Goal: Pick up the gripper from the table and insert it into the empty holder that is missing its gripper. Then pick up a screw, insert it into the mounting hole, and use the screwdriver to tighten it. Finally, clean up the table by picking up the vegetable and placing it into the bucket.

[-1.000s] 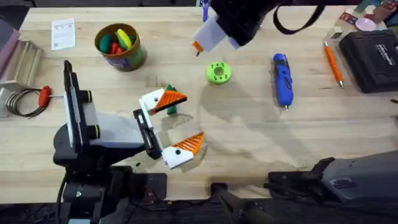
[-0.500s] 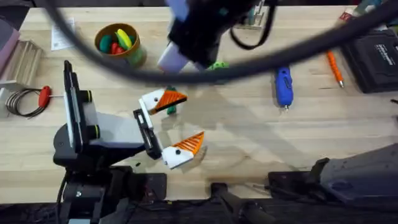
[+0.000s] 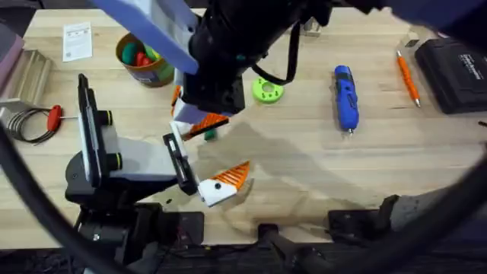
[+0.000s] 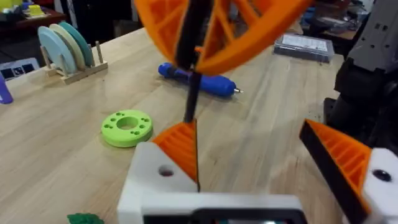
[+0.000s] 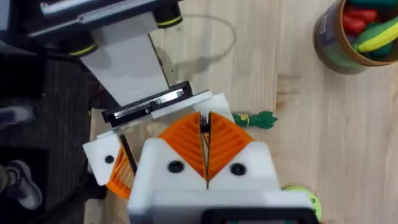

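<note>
On the table, the left arm is resting low with its gripper spread wide, one white-and-orange finger near the vegetable and the other lying closer to the table's near edge. Above that gripper, the right arm is reaching across from the right and hanging large and dark under the overhead camera, its gripper pressed together so that the two orange pads are meeting along a thin seam; whether anything is pinched between them I cannot tell. From the right wrist camera, the vegetable is lying on the wood just beside the left gripper's upper finger, and the bucket with its red, yellow and green pieces is standing well apart toward the upper right of the view. The bucket is partly covered by the right arm in the overhead view. The screwdriver is lying on the right half of the table, with the lime-green disc between it and the bucket. The left wrist camera is showing the disc and the screwdriver beyond its own spread fingers.
</note>
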